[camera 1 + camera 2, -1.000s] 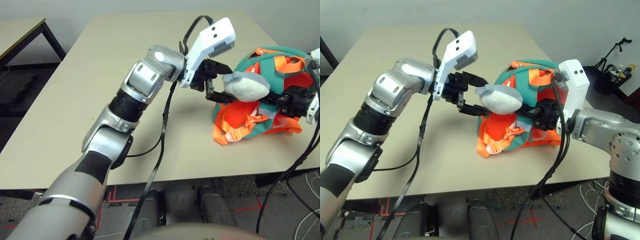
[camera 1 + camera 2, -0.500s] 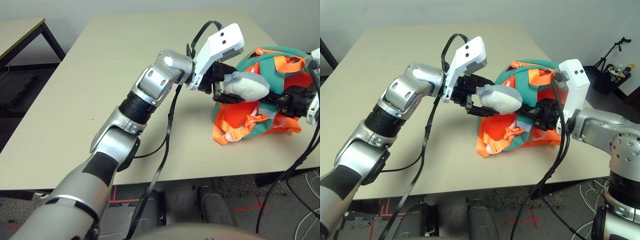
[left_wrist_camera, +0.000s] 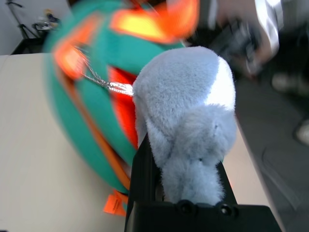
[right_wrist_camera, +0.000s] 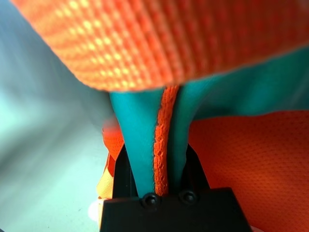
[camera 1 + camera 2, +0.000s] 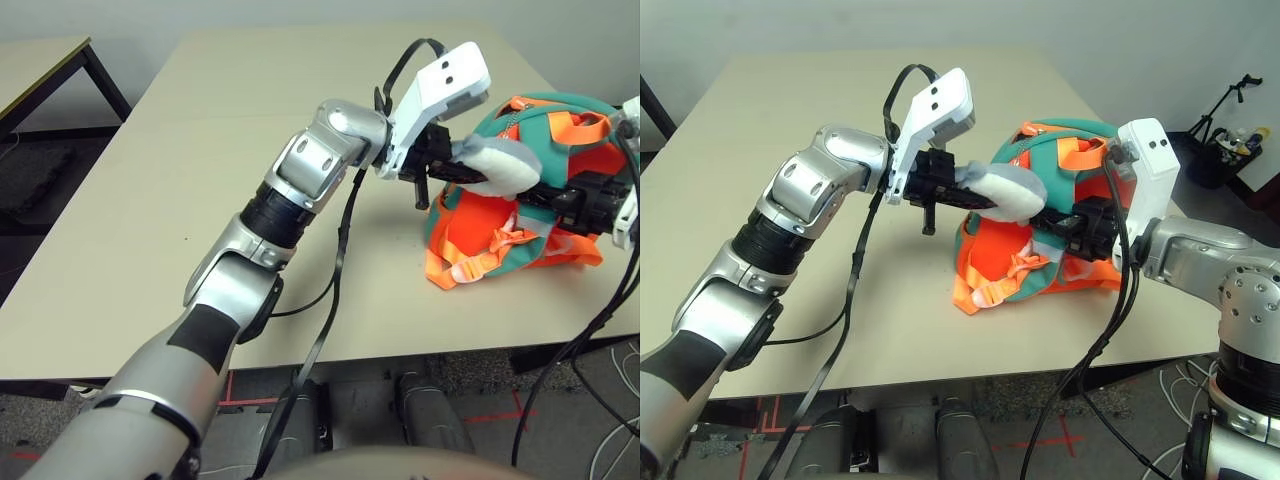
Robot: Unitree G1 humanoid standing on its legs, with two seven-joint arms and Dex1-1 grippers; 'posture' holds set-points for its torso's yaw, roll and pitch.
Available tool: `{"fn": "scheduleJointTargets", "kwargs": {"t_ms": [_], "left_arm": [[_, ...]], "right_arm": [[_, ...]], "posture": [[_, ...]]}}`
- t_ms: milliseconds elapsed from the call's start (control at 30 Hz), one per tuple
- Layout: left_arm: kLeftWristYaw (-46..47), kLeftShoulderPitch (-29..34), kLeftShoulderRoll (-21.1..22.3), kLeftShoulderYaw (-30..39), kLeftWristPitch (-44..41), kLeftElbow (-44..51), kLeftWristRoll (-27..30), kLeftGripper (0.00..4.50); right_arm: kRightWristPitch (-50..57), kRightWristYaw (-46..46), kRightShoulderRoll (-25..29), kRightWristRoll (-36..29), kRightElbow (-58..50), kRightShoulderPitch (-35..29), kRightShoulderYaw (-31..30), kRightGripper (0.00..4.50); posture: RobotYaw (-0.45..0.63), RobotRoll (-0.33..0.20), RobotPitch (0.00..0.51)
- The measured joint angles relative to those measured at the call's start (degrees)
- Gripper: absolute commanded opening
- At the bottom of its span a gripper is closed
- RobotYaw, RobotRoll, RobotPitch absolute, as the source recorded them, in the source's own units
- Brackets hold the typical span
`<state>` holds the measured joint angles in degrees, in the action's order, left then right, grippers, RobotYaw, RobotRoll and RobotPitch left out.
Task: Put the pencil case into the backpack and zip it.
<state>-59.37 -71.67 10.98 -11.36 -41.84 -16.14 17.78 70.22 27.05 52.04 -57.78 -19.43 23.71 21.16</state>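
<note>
Left gripper (image 3: 186, 191): fingers pinched on the plush shark (image 3: 186, 116), clamping its narrow end; the fluffy grey-and-white body bulges out past the fingertips. A thin silver chain (image 3: 104, 83) runs from the shark to the backpack (image 5: 520, 190). Left arm reaches out from the near-left across the table, forearm silver, wrist bent so the gripper points toward the robot's right, roughly level, at the backpack's left flank. White camera block sits on top of the wrist, black cable looping off it and trailing down over the table edge.

Right gripper (image 4: 161, 166): fingers pressed together on a fold of the backpack's teal fabric with a strip of orange zipper trim running down the middle. Right arm comes in from the right, gripper low against the backpack's right side.

Backpack sits on the right part of the table, near the front edge: rounded, teal shell, orange mesh panels, orange webbing straps (image 5: 470, 255) with buckles spilling toward the front. Pencil case: can't see it.

Table (image 5: 180, 180): plain beige top, matte. A second table with dark legs (image 5: 60, 60) stands at far left. Pale wall behind. Dark floor with red tape marks (image 5: 1060, 440) below the front edge. Stand and dark bin of gear (image 5: 1230, 140) at far right.
</note>
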Motion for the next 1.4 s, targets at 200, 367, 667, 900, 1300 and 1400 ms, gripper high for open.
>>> {"fn": "scheduleJointTargets", "kwargs": {"t_ms": [200,367,667,900,1300,1400], "left_arm": [[6.04,-6.99,1.16,10.02,-5.56,-8.29,5.24,0.34],[11.30,-7.67,2.69,14.95,-10.19,-14.48,7.74,0.34],[19.55,5.02,4.16,22.86,-31.66,-0.59,18.30,0.31],[29.08,6.23,-1.83,34.15,-47.65,10.96,26.13,0.31],[36.66,21.77,1.09,31.29,-49.54,16.15,39.06,0.31],[36.25,24.53,2.31,29.44,-49.50,15.53,38.30,0.31]], "right_arm": [[-0.14,-0.06,-0.93,-0.01,-0.67,-1.03,0.35,0.19],[-0.98,-0.18,-1.47,0.01,-1.00,-1.27,0.50,0.19],[-1.30,-0.64,-1.77,0.01,-1.75,-2.95,0.87,0.19],[-1.52,-0.70,-2.09,0.11,-1.77,-3.76,0.90,0.19],[-2.18,-0.37,-2.47,1.00,-1.32,-3.94,0.63,0.19],[-2.52,0.01,-2.47,1.45,-1.07,-3.92,0.41,0.19]], "posture": [[-0.12,0.000,0.072],[-0.12,0.000,0.073],[-0.12,0.000,0.078],[-0.10,0.000,0.088],[-0.09,0.000,0.090],[-0.09,0.000,0.089]]}}
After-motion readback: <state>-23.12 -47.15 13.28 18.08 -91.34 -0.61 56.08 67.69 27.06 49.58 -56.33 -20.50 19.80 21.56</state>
